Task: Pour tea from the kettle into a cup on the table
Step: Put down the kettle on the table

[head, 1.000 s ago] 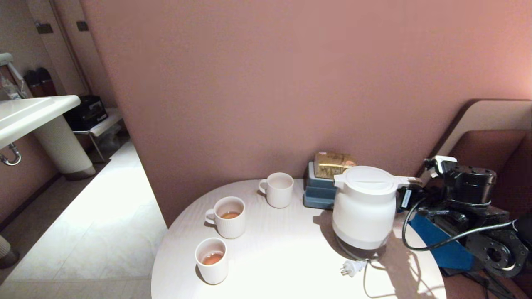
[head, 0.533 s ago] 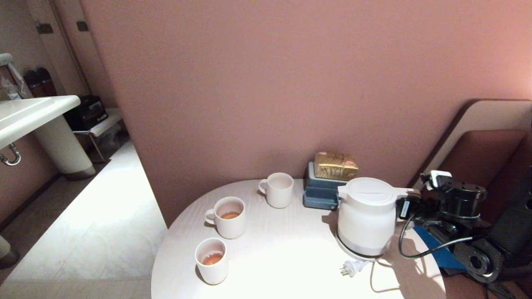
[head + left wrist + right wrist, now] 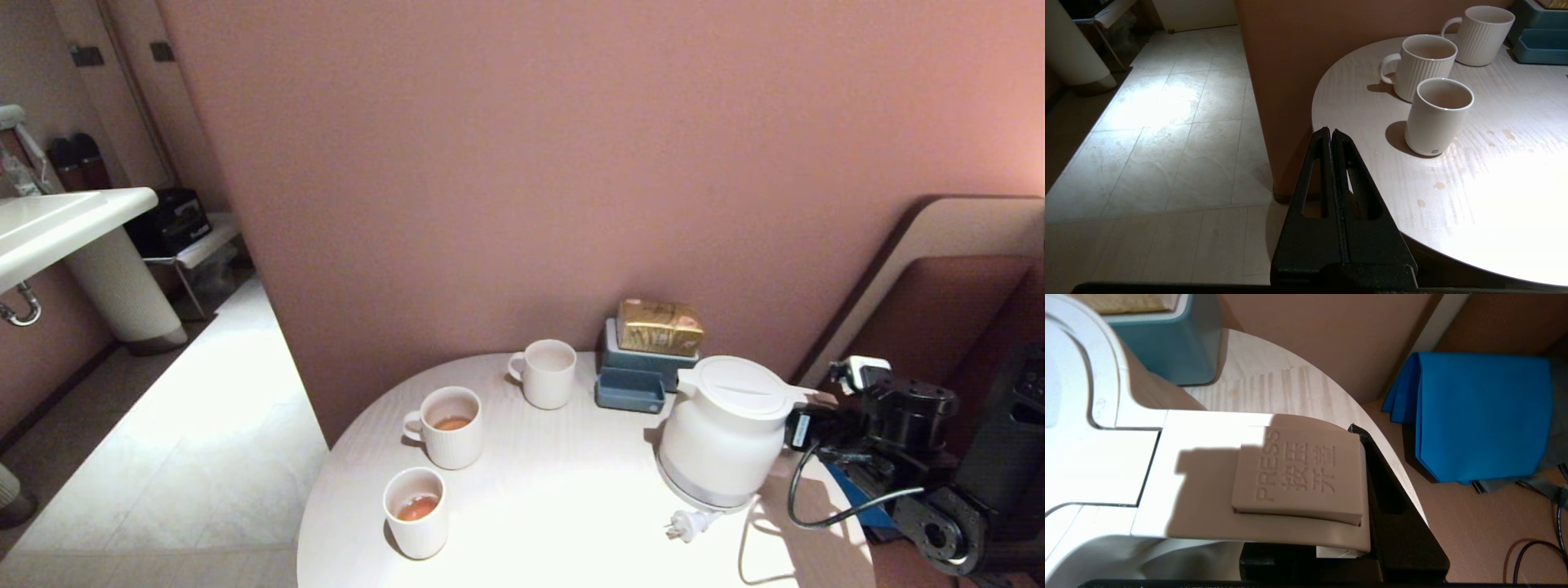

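Observation:
The white kettle (image 3: 722,429) stands at the right of the round white table (image 3: 563,490), leaning slightly. My right gripper (image 3: 804,425) is shut on its handle (image 3: 1216,477); one black finger (image 3: 1392,502) shows beside the PRESS button, the other is hidden under the handle. The small smooth cup (image 3: 416,512) sits near the table's front left with reddish-brown tea (image 3: 417,508) in it, far from the kettle. In the left wrist view the cup (image 3: 1437,118) is to the right of my left gripper (image 3: 1329,131), which is shut and empty beside the table's edge.
Two ribbed handled mugs (image 3: 447,426) (image 3: 547,373) stand behind the cup. Against the wall are blue boxes (image 3: 633,380) with a gold packet (image 3: 658,325). The kettle's plug (image 3: 684,525) and cord lie near the front edge. A blue cloth (image 3: 1478,416) lies on the seat at right. Tea drops (image 3: 1439,185) spot the table.
The kettle has come down and shifted a little right, and now leans slightly. My right arm has drawn back and lower with it. The cups and left gripper have not moved.

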Motion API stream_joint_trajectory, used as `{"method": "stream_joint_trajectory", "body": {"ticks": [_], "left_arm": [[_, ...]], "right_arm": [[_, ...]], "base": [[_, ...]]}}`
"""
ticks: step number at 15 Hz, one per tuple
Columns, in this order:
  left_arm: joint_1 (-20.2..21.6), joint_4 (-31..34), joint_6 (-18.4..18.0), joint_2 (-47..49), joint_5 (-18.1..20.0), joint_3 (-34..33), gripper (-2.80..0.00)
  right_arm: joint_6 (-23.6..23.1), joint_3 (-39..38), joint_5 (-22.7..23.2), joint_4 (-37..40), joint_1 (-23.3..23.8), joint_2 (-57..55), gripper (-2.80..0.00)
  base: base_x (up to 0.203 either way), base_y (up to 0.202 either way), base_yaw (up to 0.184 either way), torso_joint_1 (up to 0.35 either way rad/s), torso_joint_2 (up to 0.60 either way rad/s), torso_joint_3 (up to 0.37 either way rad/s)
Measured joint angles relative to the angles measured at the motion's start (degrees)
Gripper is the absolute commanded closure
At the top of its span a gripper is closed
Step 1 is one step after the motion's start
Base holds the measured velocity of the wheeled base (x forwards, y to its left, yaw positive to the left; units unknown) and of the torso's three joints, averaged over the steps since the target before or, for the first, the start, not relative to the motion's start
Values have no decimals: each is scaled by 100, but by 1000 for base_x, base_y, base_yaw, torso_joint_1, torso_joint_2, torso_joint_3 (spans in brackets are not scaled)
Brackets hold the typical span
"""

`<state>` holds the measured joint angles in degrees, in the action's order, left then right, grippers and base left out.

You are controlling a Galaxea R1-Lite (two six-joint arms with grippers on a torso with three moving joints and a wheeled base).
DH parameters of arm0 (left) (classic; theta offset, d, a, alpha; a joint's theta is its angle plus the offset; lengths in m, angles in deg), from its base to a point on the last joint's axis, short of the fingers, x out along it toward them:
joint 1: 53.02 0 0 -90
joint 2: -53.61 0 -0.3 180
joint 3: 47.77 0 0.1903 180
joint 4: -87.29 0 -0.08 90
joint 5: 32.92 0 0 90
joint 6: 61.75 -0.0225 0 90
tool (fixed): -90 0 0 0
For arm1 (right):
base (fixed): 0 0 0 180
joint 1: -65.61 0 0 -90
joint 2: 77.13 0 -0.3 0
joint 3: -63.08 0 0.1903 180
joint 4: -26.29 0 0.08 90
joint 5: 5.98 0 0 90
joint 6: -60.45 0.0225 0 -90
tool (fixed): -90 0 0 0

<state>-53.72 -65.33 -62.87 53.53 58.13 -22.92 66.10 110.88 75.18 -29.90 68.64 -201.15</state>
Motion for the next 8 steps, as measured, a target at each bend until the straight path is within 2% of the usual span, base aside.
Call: {"method": "stream_joint_trajectory", "body": {"ticks": [2, 8], "left_arm": [[0, 0, -2, 0, 2, 0, 0], [0, 0, -2, 0, 0, 0, 0]], "right_arm": [[-150, -110, 12, -331, 0, -85, 0], [-249, -152, 9, -394, 2, -142, 0]], "base": [[0, 0, 0, 0, 0, 0], [0, 0, 0, 0, 0, 0]]}}
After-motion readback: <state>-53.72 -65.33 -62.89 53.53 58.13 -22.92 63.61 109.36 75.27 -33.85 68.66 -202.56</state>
